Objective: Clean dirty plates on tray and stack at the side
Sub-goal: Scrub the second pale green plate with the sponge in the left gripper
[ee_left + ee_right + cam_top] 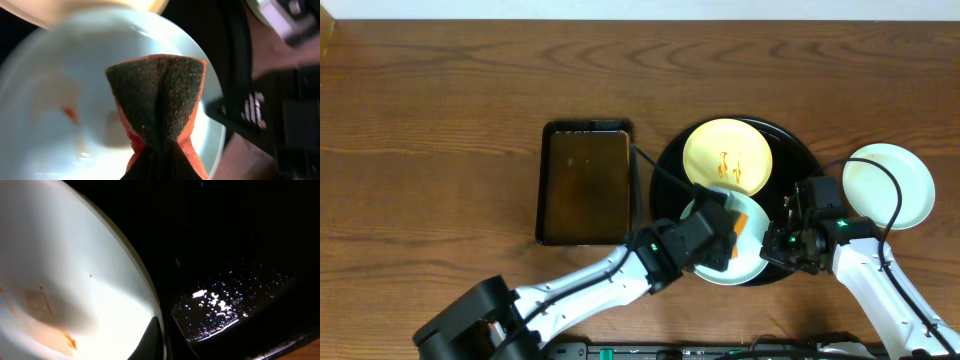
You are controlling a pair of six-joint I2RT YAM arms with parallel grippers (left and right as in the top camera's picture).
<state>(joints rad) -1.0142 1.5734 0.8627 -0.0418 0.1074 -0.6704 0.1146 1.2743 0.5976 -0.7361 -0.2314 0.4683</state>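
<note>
Left gripper (724, 224) is shown clamped on a folded orange sponge (159, 97) with a dark scouring face, held above the smeared mint-green plate (750, 262) at the front of the black round tray (792, 150). That plate's right rim is pinched between the nearly closed fingers of the right gripper (162, 339). An orange-streaked yellow plate (725, 155) is set behind it on the tray, a second mint-green plate (888, 186) is laid on the tabletop (440, 120) just right of the tray, and a rectangular tray (585, 186) of brownish liquid is placed to the left.

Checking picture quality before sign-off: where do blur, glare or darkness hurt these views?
Overhead: even light, sharp except for the motion-blurred left gripper. Left wrist: sponge in focus, yellow plate at the top edge blurred, green plate washed pale. Right wrist: tray nearly black apart from glinting droplets, green plate brightly lit.
</note>
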